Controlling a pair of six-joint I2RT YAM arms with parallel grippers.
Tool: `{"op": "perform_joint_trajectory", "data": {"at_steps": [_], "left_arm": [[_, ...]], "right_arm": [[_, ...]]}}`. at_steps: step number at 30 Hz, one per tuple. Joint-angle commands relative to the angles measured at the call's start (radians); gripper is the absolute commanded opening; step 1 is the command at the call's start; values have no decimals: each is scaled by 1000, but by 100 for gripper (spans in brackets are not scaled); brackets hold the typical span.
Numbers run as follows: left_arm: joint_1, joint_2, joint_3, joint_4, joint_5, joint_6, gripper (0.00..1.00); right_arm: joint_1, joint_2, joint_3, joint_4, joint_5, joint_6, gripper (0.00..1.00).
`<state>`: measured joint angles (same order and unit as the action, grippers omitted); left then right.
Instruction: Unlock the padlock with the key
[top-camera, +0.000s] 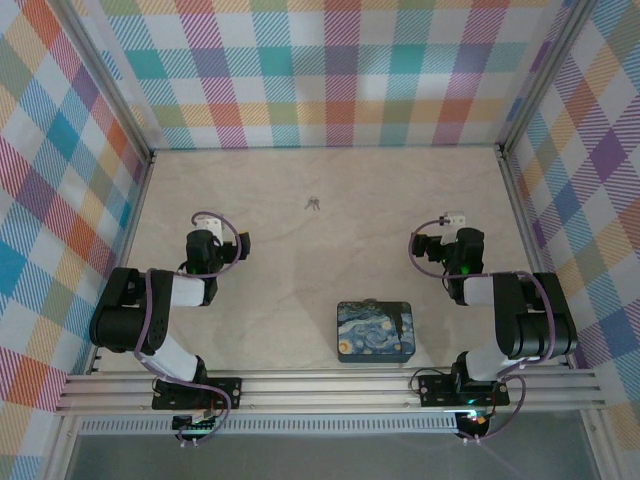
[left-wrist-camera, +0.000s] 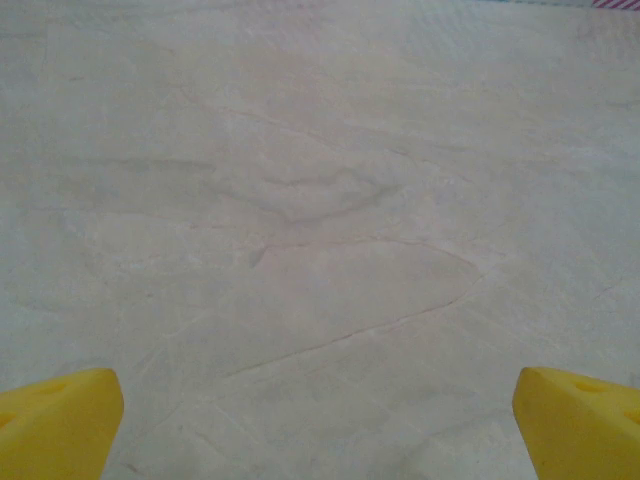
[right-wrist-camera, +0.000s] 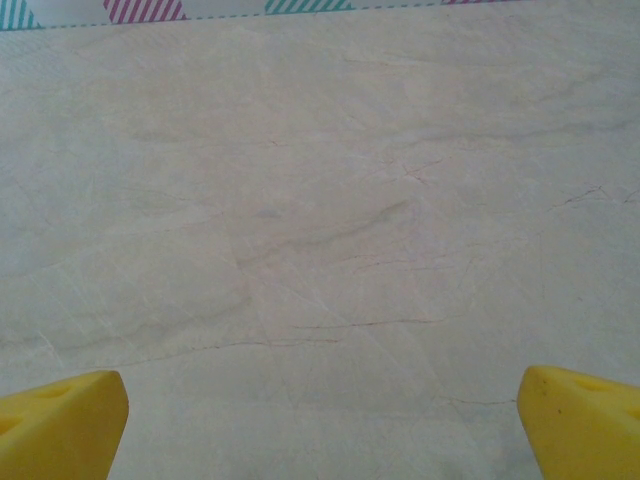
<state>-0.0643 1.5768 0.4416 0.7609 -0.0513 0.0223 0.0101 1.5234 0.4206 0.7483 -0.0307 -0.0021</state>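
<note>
The worktop (top-camera: 300, 290) occupies the middle of the top view, with walls to its left, right and upper sides. The key (top-camera: 313, 204) lies on the worktop at upper centre. The tin (top-camera: 375, 332) lies on the worktop at lower centre-right, well apart from the key. The left end effector (top-camera: 216, 240) is at centre left and the right end effector (top-camera: 448, 242) at centre right. The key lies between them and higher in the frame, the tin lower.
</note>
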Motion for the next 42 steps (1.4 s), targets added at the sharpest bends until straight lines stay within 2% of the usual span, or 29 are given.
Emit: {"op": "perform_joint_trajectory", "data": {"at_steps": [1,3,5,7,11,14,18,21,24,31,35,42], "left_arm": [[16,-82,76,-175,-99,-47,100],[16,-112,160,-353,-177,-82,100],[15,-114,268,-565,-192,-123,100],[16,-77,412,-777,-216,-213,100],[14,11,631,-1131,-196,-398,97],[-25,-12,697,-1310,-177,-546,97],[-130,-83,728,-1484,-234,-550,98],[-146,-122,720,-1521,-178,-530,99],[-156,-137,730,-1546,-169,-514,99],[-192,-149,744,-1547,-150,-468,98],[-212,-150,736,-1534,-142,-471,98],[-226,-142,731,-1517,-145,-483,97]], "right_arm": [[-12,-37,87,-124,53,44,100],[-11,-68,166,-305,73,62,99],[-11,-99,278,-532,81,100,98],[-6,-131,367,-726,41,143,97],[12,-196,458,-1020,-66,296,96],[33,-250,498,-1252,-131,402,91],[60,-372,477,-1445,-231,520,82],[135,-459,467,-1565,-217,562,81],[203,-501,431,-1638,-217,606,78],[359,-551,294,-1668,-131,753,71],[383,-558,277,-1692,-119,760,70],[446,-557,225,-1657,-132,805,62]]}}
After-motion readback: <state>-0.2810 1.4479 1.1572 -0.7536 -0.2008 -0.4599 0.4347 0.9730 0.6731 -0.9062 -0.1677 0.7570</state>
